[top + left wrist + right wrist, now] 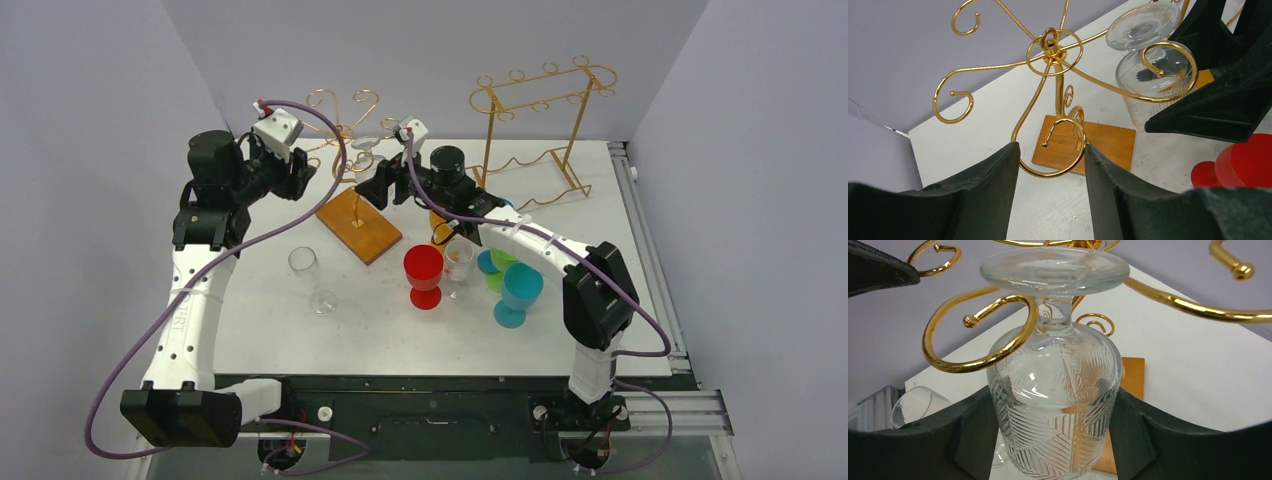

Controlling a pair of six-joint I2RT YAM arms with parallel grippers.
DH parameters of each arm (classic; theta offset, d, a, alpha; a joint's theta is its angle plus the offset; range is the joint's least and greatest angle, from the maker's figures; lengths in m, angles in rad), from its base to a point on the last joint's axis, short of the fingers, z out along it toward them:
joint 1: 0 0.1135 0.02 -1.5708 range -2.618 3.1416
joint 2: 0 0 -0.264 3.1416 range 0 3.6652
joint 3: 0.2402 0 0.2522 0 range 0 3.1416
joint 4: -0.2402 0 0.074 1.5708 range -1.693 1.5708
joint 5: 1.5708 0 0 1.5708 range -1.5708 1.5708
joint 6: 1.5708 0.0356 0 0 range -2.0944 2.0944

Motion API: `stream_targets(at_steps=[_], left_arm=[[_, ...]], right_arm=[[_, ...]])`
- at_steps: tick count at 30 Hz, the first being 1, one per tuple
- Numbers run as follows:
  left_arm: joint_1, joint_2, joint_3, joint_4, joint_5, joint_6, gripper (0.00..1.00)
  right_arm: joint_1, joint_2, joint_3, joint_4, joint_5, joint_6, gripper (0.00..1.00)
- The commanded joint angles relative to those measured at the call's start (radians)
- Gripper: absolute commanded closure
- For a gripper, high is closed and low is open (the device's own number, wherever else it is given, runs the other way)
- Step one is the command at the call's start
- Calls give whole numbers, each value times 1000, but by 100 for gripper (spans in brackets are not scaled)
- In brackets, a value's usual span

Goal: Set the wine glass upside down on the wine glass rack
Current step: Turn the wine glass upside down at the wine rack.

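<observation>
Clear ribbed glass fills the right jaws. Both pads press the bowl of the wine glass [1055, 405], which I hold inverted, mouth down. Its stem stands beside one curled arm [973, 360] of the wine glass rack [1050, 47]. Its foot [1055, 267] sits just above that wire, and I cannot tell whether it bears on it. The left jaws flank a lower curl [1063, 150] of the same rack, with wire at both inner faces. I cannot tell whether they pinch it or merely bracket it.

Risks, in my judgement:
- Letting go before the foot rests on the curl would drop the glass toward the wooden base [360, 225].
- The curl is open at one side, so once the stem is inside, a sideways pull on backing out could slide it free.
- Any drag on the wire could tip the light stand if the left jaws are not truly holding it.

Pose: the right arm reaches far forward across the worktop [380, 330], past the coloured glasses [423, 270], with its wrist low and its fingers aimed at the rack. The left arm rises from its base with the elbow high and the wrist bent toward the rack from the left.
</observation>
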Motion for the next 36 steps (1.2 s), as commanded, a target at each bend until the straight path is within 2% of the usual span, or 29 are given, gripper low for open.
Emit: stream_targets(at_steps=[1, 21, 36], left_arm=[[-2, 1, 16, 12, 21, 17, 53], [-11, 19, 17, 14, 45, 6, 56], [-15, 31, 23, 21, 40, 6, 57]], right_arm=[[9, -18, 57, 76, -24, -23, 100], [44, 22, 105, 23, 8, -97, 100], [62, 6, 64, 69, 33, -132, 100]])
